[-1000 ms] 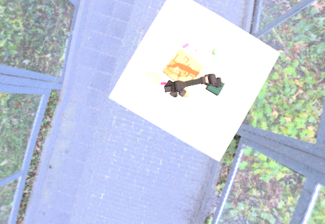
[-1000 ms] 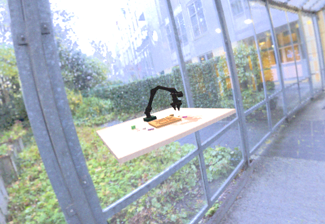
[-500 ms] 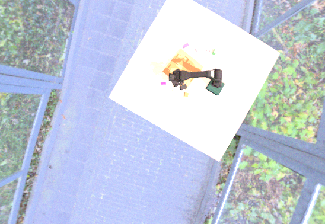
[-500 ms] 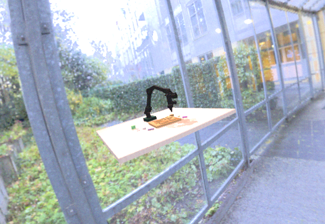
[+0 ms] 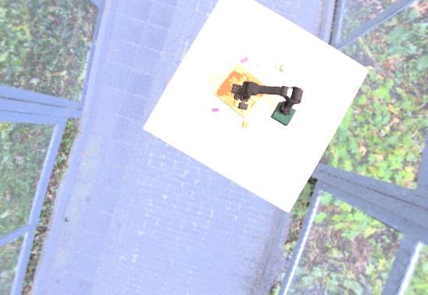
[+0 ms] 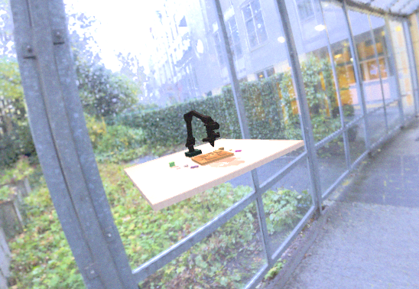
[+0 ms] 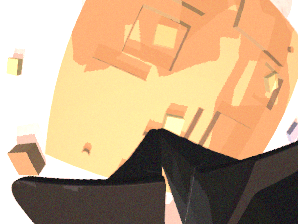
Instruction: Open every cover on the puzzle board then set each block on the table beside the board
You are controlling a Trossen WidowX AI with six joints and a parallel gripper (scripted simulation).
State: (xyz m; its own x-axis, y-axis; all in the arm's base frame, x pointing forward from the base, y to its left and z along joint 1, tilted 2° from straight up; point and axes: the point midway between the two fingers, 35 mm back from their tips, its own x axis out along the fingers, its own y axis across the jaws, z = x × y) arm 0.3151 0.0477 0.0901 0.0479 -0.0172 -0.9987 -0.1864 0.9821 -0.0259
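Observation:
My gripper (image 6: 212, 144) (image 7: 156, 135) is shut and empty, above the board. The orange puzzle board (image 5: 224, 89) (image 6: 203, 160) (image 7: 90, 112) lies flat, with several slots and recesses. A pale square (image 7: 166, 36) shows inside a square recess; whether it is a block or a lit floor is unclear. Which pieces are covers, and how far open they stand, I cannot tell. A magenta block (image 5: 215, 110) (image 6: 238, 150), another magenta block (image 5: 244, 60) (image 6: 194, 167), an orange block (image 5: 245, 125) (image 6: 221, 148) and a green block (image 5: 281, 68) (image 6: 171, 163) lie on the table off the board. The arm hides part of the board.
The dark green arm base (image 5: 281, 118) (image 6: 193, 152) stands beside the board on the pale table (image 5: 250, 161) (image 6: 160, 188). Small pale pieces lie between the green block and a magenta one. The wrist view shows a brown-orange block (image 7: 26, 159) and a yellowish one (image 7: 15, 66) beside the board.

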